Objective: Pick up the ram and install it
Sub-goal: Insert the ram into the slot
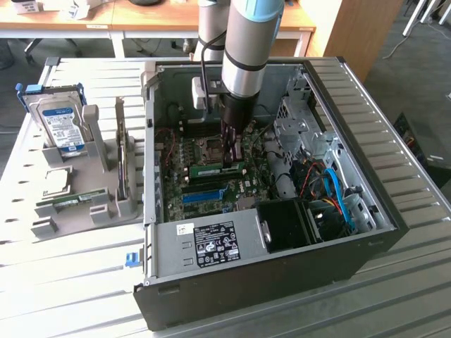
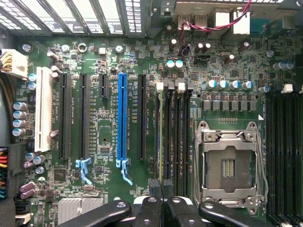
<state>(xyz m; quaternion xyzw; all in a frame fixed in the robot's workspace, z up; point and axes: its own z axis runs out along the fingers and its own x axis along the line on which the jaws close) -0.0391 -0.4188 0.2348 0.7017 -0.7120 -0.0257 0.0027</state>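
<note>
While my gripper (image 1: 231, 162) hangs low inside the open computer case (image 1: 366, 232), its fingers are drawn together, with the tips at the top edge of the ram (image 1: 213, 170) near one of its ends. I cannot tell whether they pinch the board or only bear down on it. The ram stands on edge on the motherboard (image 1: 184, 190), in the bank of black memory slots (image 2: 179, 137) beside the empty processor socket (image 2: 229, 165). In the wrist view it shows edge-on as a thin line running away from my fingertips (image 2: 155, 183).

I judge the ram to be light and stiff, but thin and easy to crack. Its faces look smooth, so a narrow pinch across the two flat sides near the top edge suits it, well clear of the contact edge. Any force should run straight down through the board's own plane, because a sideways push could bend the stick or strain the slot. With contact this close to one end, I expect it may rock and seat unevenly.
</note>
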